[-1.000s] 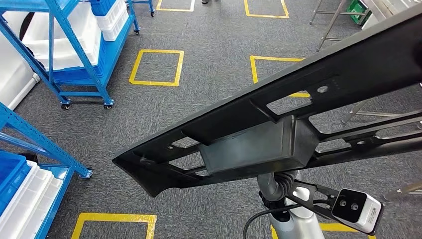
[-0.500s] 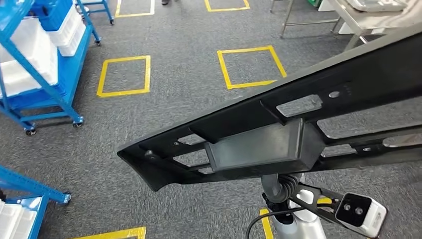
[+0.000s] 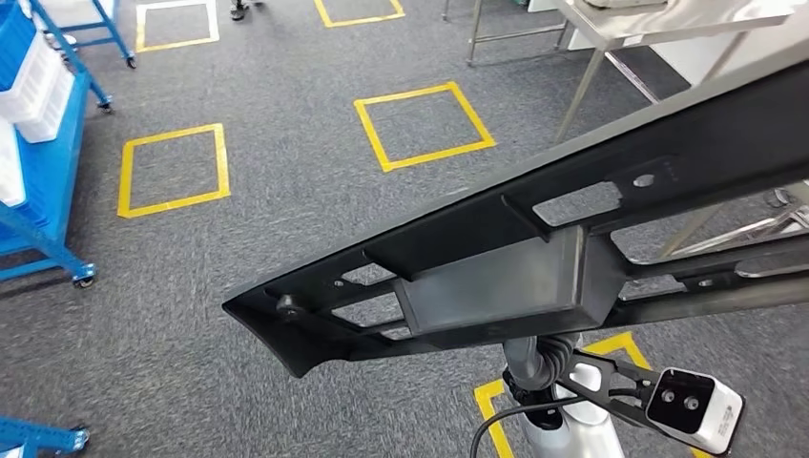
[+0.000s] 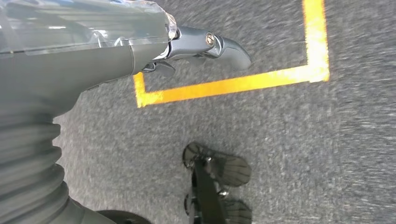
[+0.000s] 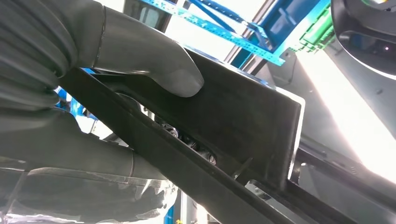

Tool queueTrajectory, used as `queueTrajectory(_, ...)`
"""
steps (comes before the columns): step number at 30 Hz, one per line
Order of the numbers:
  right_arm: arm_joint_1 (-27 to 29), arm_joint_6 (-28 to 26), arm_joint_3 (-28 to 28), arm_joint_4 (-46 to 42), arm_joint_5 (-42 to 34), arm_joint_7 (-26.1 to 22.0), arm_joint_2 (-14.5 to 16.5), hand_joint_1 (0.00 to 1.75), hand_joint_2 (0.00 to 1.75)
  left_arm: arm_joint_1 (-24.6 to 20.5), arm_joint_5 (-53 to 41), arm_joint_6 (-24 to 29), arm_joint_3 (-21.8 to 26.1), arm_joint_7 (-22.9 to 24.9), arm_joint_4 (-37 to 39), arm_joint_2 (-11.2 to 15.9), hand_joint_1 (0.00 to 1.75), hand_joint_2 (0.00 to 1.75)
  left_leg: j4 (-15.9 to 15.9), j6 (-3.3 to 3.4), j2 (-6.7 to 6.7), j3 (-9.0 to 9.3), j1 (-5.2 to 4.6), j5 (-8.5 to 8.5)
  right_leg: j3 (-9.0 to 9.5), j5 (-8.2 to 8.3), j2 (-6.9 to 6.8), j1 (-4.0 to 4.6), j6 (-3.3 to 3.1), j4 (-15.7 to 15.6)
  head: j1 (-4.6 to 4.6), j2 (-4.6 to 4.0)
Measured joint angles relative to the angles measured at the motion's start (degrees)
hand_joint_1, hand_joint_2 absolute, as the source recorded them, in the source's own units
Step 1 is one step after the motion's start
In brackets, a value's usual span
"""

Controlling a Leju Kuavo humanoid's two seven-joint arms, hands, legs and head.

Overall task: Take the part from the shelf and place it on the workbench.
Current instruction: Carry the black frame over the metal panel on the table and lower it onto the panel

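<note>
Camera swung; one part (image 3: pixel 534 239) aloft

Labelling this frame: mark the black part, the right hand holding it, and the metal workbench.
black part (image 3: pixel 534 239), head view, on its long upper bar.
right hand (image 5: pixel 140 60), right wrist view, on the thumb pressed against the part.
metal workbench (image 3: pixel 668 24), head view, on its tabletop edge.

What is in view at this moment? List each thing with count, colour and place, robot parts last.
Part: one, black, long, held up across the head view.
Floor squares: several, yellow tape, on the grey carpet.
Workbench: one, metal, far right.
Shelf cart: one, blue, with white bins, far left.
Right hand: grey, gripping the part, thumb pressed on it.
Left hand: grey, holding nothing, hanging above the carpet.
</note>
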Motion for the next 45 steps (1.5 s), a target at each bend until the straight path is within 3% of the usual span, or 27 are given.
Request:
queueTrajectory(2,-0.2,0.2,-0.1,0.1,0.0,0.0,0.0,1.75,1.75,0.0,0.0,0.0,0.0,-0.1,0.0,0.0,0.0,1.75,-0.4,0.53,1.53,0.22,-0.16,0.12,-3.09,-3.37,-3.68,0.01,0.46,6.3,0.01,0.0)
queueTrajectory(4,-0.2,0.3,-0.3,0.4,0.0,0.0,0.0,1.75,1.75,0.2,0.0,0.0,0.0,-0.1,0.0,0.0,0.0,1.75,-0.4,0.67,3.17,0.24,-0.38,-0.01,-6.57,-5.88,-4.99,-0.41,0.91,13.1,-0.01,0.0)
queueTrajectory(5,-0.2,0.3,-0.4,0.5,0.1,0.0,0.0,1.75,1.75,0.2,0.0,0.0,0.0,-0.1,0.0,0.0,0.0,1.75,-0.4,0.65,3.95,0.27,-0.42,-0.1,-7.13,-5.74,-5.2,-0.62,1.08,14.1,0.0,0.0)
queueTrajectory(6,-0.2,0.3,-0.5,0.6,0.1,0.0,0.0,1.75,1.75,0.2,-0.1,0.0,0.0,-0.1,0.0,0.1,0.0,1.75,-0.4,0.57,4.66,0.36,-0.44,-0.2,-6.42,-4.56,-5.46,-0.78,1.19,12.8,0.0,0.0)
queueTrajectory(7,-0.2,0.3,-0.6,0.7,0.2,0.0,0.0,1.75,1.75,0.2,-0.1,-0.1,0.0,-0.1,0.0,0.0,0.0,1.75,-0.4,0.45,5.31,0.52,-0.44,-0.34,-4.6,-2.72,-6.0,-0.87,1.21,9.4,0.0,0.0)
queueTrajectory(9,-0.4,0.3,-0.7,0.9,0.4,0.0,0.0,1.75,1.75,0.1,-0.2,-0.2,0.0,-0.1,0.0,0.0,0.0,1.75,-0.4,-0.02,6.36,0.94,-0.6,-0.72,-0.14,0.22,-8.39,-0.62,0.86,1.3,0.0,0.0)
queueTrajectory(11,-0.8,0.4,-0.8,1.1,0.5,0.0,0.0,1.75,1.75,0.0,-0.2,-0.3,0.0,-0.1,0.0,0.0,0.0,1.75,-0.3,-0.66,7.23,1.29,-0.8,-1.1,1.74,0.83,-9.61,-0.11,0.25,-2.3,0.0,0.0)
queueTrajectory(13,-1.1,0.3,-0.8,1.3,0.5,0.0,0.0,1.75,1.75,-0.1,-0.2,-0.3,0.0,-0.2,0.0,0.0,0.0,1.75,-0.4,-1.36,8.09,1.64,-0.77,-1.4,1.78,0.8,-8.45,0.07,-0.4,-2.6,-0.01,0.0)
queueTrajectory(15,-1.3,0.2,-0.8,1.3,0.5,0.0,-0.1,1.75,1.75,-0.3,-0.1,-0.3,0.0,-0.4,0.0,0.0,0.0,1.75,0.9,-1.91,6.74,1.47,-0.51,-2.59,2.18,1.01,-7.29,-0.17,-1.12,-3.1,-0.01,0.0)
queueTrajectory(17,-1.4,0.2,-0.8,1.5,0.5,0.0,-0.1,1.75,1.75,-0.3,0.0,-0.3,0.0,-0.4,0.0,0.0,0.0,1.75,6.8,-2.17,3.95,-1.12,-0.29,-5.74,2.5,1.13,-6.17,-0.35,-1.63,-3.5,-0.01,0.0)
queueTrajectory(19,-1.4,0.3,-0.8,1.7,0.3,0.0,-0.1,1.75,1.75,0.0,0.4,-0.1,0.0,-0.3,0.0,0.1,0.0,1.75,14.6,-2.29,2.85,-5.24,-0.26,-8.64,2.54,1.07,-4.74,-0.27,-1.83,-3.4,-0.01,0.0)
queueTrajectory(20,-1.3,0.3,-0.8,1.9,0.2,0.0,-0.1,1.75,1.75,0.1,0.7,0.0,0.1,-0.2,0.0,0.2,0.0,1.75,16.6,-2.33,2.74,-6.53,-0.26,-8.67,2.57,1.04,-3.92,-0.22,-1.84,-3.4,-0.01,0.0)
queueTrajectory(21,-1.3,0.4,-0.8,2.1,0.1,0.0,-0.1,1.75,1.75,0.2,1.2,0.2,0.2,-0.1,0.0,0.3,0.0,1.75,16.1,-2.33,2.68,-6.72,-0.23,-7.47,2.64,1.01,-3.1,-0.22,-1.82,-3.3,-0.01,0.0)
queueTrajectory(22,-1.3,0.4,-0.8,2.2,0.1,0.0,-0.1,1.75,1.75,0.2,1.6,0.3,0.4,-0.1,0.0,0.6,0.0,1.75,13.3,-2.29,2.44,-5.76,-0.18,-5.27,2.75,0.94,-2.28,-0.25,-1.73,-3.2,-0.01,0.0)
queueTrajectory(24,-1.3,0.4,-0.8,2.5,0.1,0.0,-0.1,1.75,1.75,0.1,2.3,0.6,1.0,-0.3,0.0,1.0,0.0,1.75,5.1,-2.19,0.53,-2.46,0.07,-1.17,2.78,0.67,-0.84,-0.29,-1.3,-2.7,-0.01,0.0)
queueTrajectory(26,-1.4,0.4,-0.8,2.7,0.1,0.0,-0.1,1.75,1.75,0.0,2.7,0.8,1.4,-0.4,0.0,1.3,0.0,1.75,0.9,-1.84,-1.03,-0.67,0.13,-0.05,2.45,0.57,0.33,-0.3,-0.65,-2.4,-0.01,0.0)
queueTrajectory(28,-1.3,0.4,-0.8,2.8,0.1,0.0,-0.1,1.75,1.75,-0.1,2.8,0.9,1.7,-0.4,0.0,1.5,0.0,1.75,0.6,-1.12,-0.49,-0.47,-0.05,-0.11,2.14,0.78,1.36,-0.45,0.12,-2.5,-0.01,0.0)
queueTrajectory(29,-1.3,0.4,-0.8,2.8,0.1,0.0,-0.1,1.75,1.75,-0.2,2.9,0.9,1.7,-0.4,0.0,1.5,0.0,1.75,0.3,-0.68,0.09,-0.36,-0.07,0.07,2.02,0.68,1.16,-0.51,0.44,-2.4,-0.01,0.0)
queueTrajectory(31,-1.4,0.4,-0.8,2.8,0.1,0.0,-0.1,1.75,1.75,-0.3,3.1,1.1,1.8,-0.5,0.0,1.7,0.0,1.75,-0.2,0.13,1.32,-0.22,-0.01,0.42,0.58,-1.16,-1.43,-0.43,0.94,0.5,0.0,0.0)
queueTrajectory(33,-1.4,0.3,-0.8,2.9,0.2,0.0,-0.2,1.75,1.75,-0.2,3.5,1.5,2.2,-0.8,0.0,2.1,0.0,1.75,-0.4,0.48,2.61,-0.21,-0.21,0.43,-3.0,-4.9,-4.57,-0.38,1.21,7.8,0.0,0.0)
queueTrajectory(35,-1.2,0.1,-0.8,3.0,0.3,0.0,-0.2,1.75,1.75,0.0,4.1,1.6,2.8,-1.0,0.0,2.7,0.0,1.75,-0.3,0.54,4.06,-0.2,-0.43,0.28,-6.09,-6.88,-5.36,-0.44,1.28,13.9,0.0,0.0)
queueTrajectory(36,-1.1,0.1,-0.9,3.1,0.4,0.0,-0.3,1.75,1.75,0.1,4.3,1.7,3.1,-0.9,0.0,3.0,0.0,1.75,-0.3,0.53,4.78,-0.13,-0.5,0.18,-6.1,-6.26,-5.49,-0.42,1.18,14.0,0.0,0.0)
queueTrajectory(38,-1.0,0.0,-0.9,3.1,0.4,0.0,-0.4,1.75,1.75,0.0,4.8,1.7,3.5,-0.7,0.0,3.5,0.0,1.75,-0.3,0.42,6.03,0.22,-0.65,-0.08,-2.52,-2.58,-6.39,-0.21,0.66,7.3,0.0,0.0)
queueTrajectory(40,-1.1,-0.1,-0.9,3.1,0.5,0.0,-0.4,1.75,1.75,-0.1,5.1,1.6,3.9,-0.6,0.0,3.8,0.0,1.75,-0.3,0.02,7.0,0.63,-0.9,-0.44,1.55,-0.09,-8.53,0.44,-0.25,-0.3,0.0,0.0)
queueTrajectory(42,-1.3,-0.4,-0.8,3.2,0.8,0.0,-0.4,1.75,1.75,-0.1,5.3,1.4,4.3,-0.6,0.0,4.0,0.0,1.75,-0.3,-0.55,7.97,0.89,-1.07,-0.72,2.62,0.14,-9.19,0.98,-0.95,-2.7,-0.01,0.0)
queueTrajectory(44,-1.4,-0.6,-0.8,3.2,0.9,0.0,-0.4,1.75,1.75,-0.4,5.3,1.2,4.3,-0.7,0.0,4.1,0.0,1.75,-0.4,-1.15,8.6,1.24,-1.06,-0.99,2.7,0.39,-7.9,0.8,-1.41,-3.1,-0.01,0.0)
queueTrajectory(45,-1.4,-0.6,-0.8,3.2,1.0,0.0,-0.4,1.75,1.75,-0.5,5.3,1.1,4.3,-0.7,0.0,4.1,0.0,1.75,0.1,-1.42,7.82,1.2,-1.01,-1.54,2.95,0.56,-7.32,0.56,-1.72,-3.4,-0.01,0.0)
